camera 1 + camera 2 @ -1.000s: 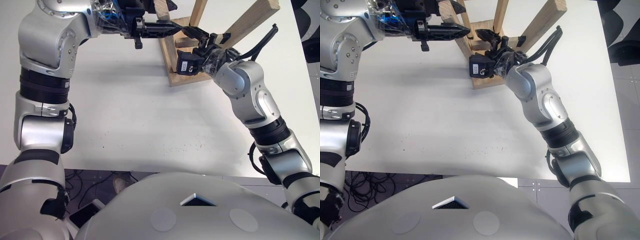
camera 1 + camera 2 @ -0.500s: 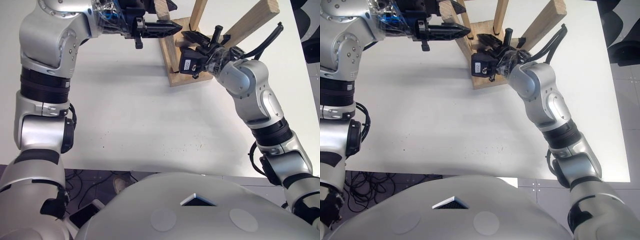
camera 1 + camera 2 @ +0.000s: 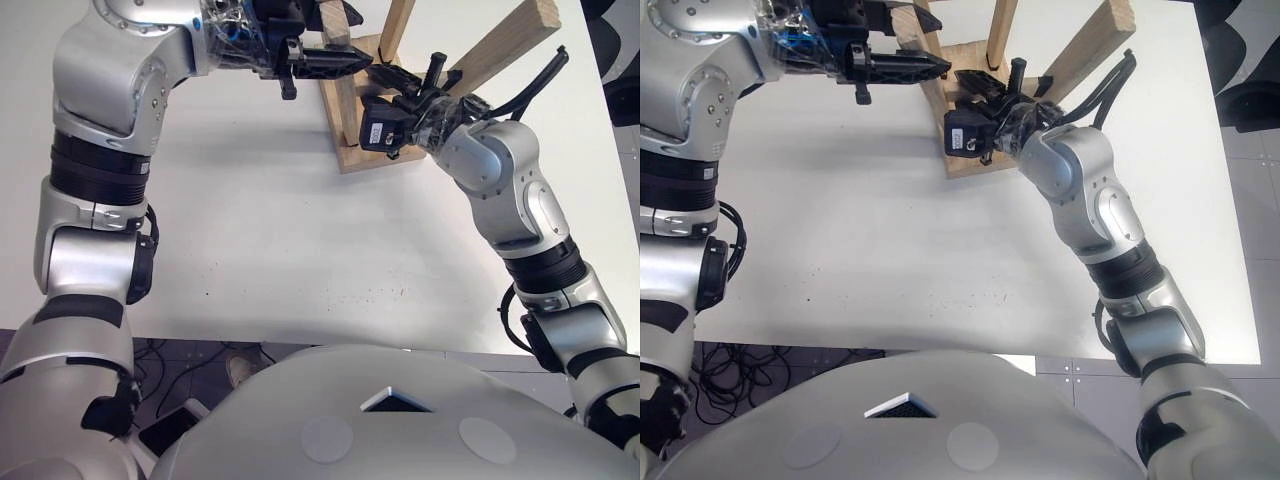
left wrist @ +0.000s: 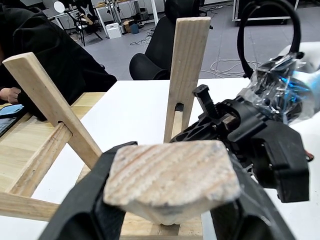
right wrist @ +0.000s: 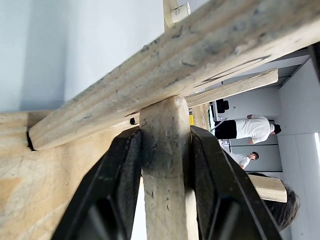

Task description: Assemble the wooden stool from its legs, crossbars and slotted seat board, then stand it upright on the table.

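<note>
On stool [image 3: 505,42], left gripper [image 4: 167,192], right gripper [image 5: 165,185] clamped

Bright, even light from above — the white table [image 3: 250,230] looks washed, its shadows soft-edged.

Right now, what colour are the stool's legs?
The legs are pale, light-brown bare wood with faint grain lines. The left wrist view shows them best.

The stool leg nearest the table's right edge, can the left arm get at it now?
Probably not: its jaws are shut on another leg, and the right arm's jaws, clamped on a crossbar, sit between.
</note>
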